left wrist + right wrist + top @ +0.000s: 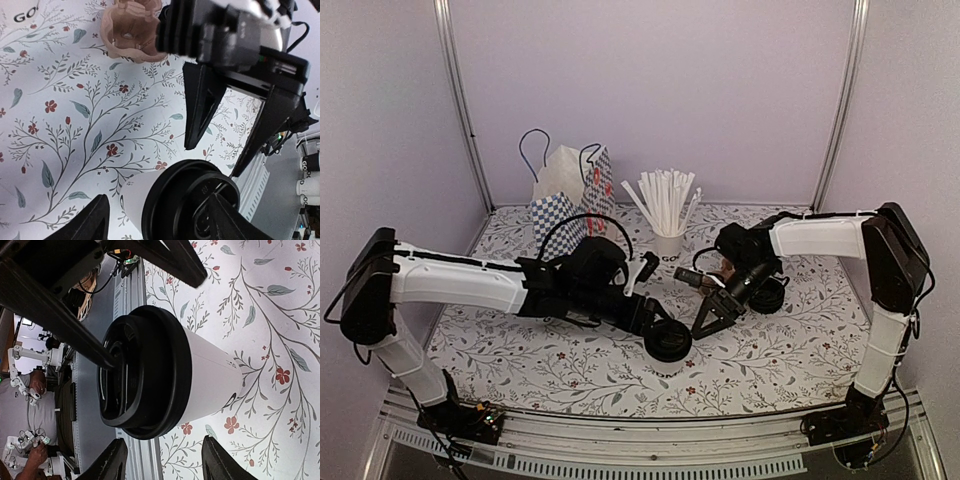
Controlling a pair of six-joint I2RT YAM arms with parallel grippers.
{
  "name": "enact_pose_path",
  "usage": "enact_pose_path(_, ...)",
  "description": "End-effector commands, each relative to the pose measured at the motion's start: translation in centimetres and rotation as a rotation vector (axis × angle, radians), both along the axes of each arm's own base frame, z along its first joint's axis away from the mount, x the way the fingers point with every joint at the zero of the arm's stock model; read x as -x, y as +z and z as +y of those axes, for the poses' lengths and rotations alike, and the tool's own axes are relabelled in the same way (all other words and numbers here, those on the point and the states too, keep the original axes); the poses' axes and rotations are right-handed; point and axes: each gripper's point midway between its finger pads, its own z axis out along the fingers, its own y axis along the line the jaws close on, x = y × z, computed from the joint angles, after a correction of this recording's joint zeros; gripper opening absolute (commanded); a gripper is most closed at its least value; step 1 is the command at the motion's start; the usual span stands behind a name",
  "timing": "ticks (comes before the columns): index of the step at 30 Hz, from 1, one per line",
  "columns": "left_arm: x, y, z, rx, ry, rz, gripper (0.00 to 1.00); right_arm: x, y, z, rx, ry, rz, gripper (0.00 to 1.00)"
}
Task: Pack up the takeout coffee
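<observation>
The takeout coffee [668,345], a white paper cup with a black lid, stands upright near the table's front middle. My left gripper [658,322] hangs open over its top. In the left wrist view one finger [92,222] stands clear of the cup wall [132,197], and the other finger [230,220] lies over the lid's rim. My right gripper [713,318] is open just right of the cup. In the right wrist view the cup [200,375] sits beyond the right gripper [165,455], not between its fingers.
One paper bag stands at the back left, checkered blue. A white cup of straws [665,215] is behind the centre. A tan pulp holder [132,27] and a stack of black lids [770,295] lie near the right arm.
</observation>
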Motion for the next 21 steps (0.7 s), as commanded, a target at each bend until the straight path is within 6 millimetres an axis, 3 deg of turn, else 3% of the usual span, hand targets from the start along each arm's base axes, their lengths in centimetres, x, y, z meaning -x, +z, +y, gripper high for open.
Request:
enact_pose_path(1, -0.5, 4.9, 0.0, 0.061, 0.015, -0.112, 0.70, -0.8, 1.6, 0.1, -0.017, 0.009, -0.088, 0.54)
enact_pose_path(5, -0.4, 5.9, 0.8, 0.069, 0.068, -0.098, 0.72, -2.2, 2.6, 0.7, -0.020, 0.005, -0.149, 0.55)
enact_pose_path(12, 2.9, 2.9, 2.0, 0.030, 0.134, 0.028, 0.72, -4.9, 4.6, 2.4, -0.062, -0.012, -0.242, 0.57)
enact_pose_path(17, 3.7, 1.1, 2.7, 0.018, 0.200, 0.119, 0.70, -5.0, 4.8, 3.1, -0.083, -0.002, -0.213, 0.58)
enact_pose_path(21, 4.3, 1.0, 3.4, 0.065, 0.225, 0.163, 0.63, -4.8, 4.5, 3.0, -0.074, 0.000, -0.202, 0.58)
